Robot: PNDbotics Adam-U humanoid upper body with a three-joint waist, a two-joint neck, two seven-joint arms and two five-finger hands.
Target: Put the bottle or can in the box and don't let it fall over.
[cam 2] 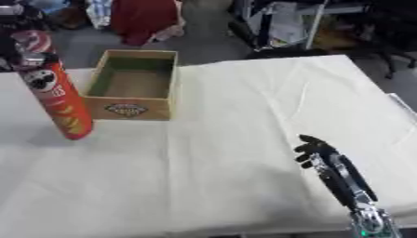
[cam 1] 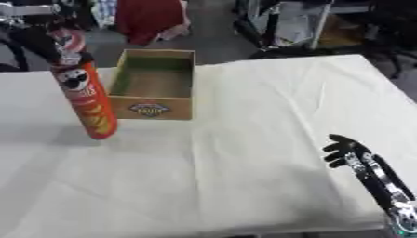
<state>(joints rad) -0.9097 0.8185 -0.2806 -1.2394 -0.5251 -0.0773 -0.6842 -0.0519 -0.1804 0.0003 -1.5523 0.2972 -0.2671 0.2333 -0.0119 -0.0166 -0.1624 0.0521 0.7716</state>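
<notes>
Red can [cam 1: 84, 95] gripped at its top by your left hand [cam 1: 58, 46] near the bench's [cam 1: 269, 116] far-left corner, outside the empty box [cam 1: 153, 85]; right hand [cam 1: 344, 151], fingers open, idles.

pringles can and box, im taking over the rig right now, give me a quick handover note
Left hand: gripping the top of the tall red cardboard crisp can.
Right hand: idle near the lower right over the white tablecloth, fingers open, holding nothing.
Can: tilted, just left of the open brown cardboard box, outside it.
Done: can brought beside the box.
Left: lift the can over the wall and set it upright inside the box.
</notes>
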